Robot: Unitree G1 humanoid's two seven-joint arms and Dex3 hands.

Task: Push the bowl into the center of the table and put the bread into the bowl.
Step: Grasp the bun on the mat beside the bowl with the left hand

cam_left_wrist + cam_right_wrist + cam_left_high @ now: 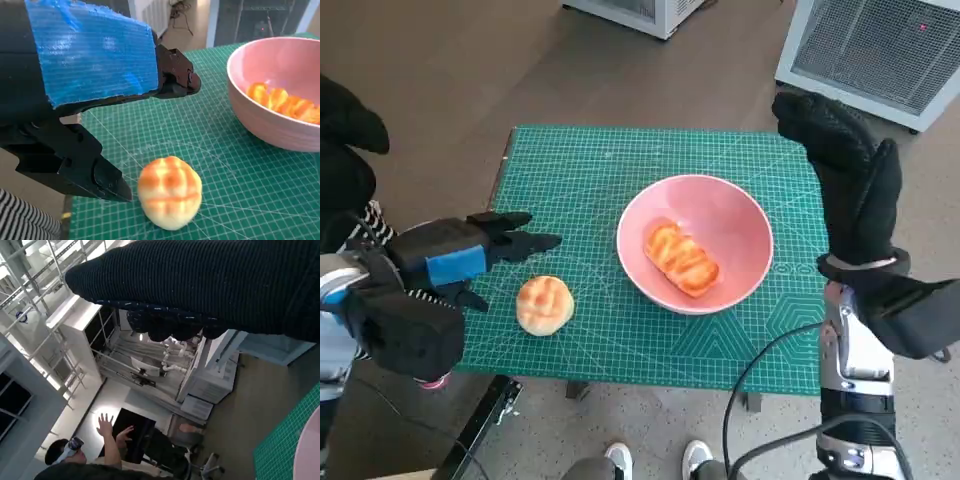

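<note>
A pink bowl (730, 225) stands right of the middle of the green cutting mat (580, 170), with an oblong glazed bread (681, 259) lying inside it. A round bun (544, 304) lies on the mat near its front left corner. My left hand (470, 252) hovers just left of the bun with its fingers spread and holds nothing; the left wrist view shows the bun (170, 192) between those black fingers (107, 181) and the bowl (280, 125). My right hand (855, 175) is raised beside the bowl's right side, fingers extended, empty.
The mat covers a small table whose front edge (620, 372) lies near a person's white shoes (655, 457). White appliances (880, 50) stand on the floor behind. In the right wrist view a person (107, 450) sits with raised hands.
</note>
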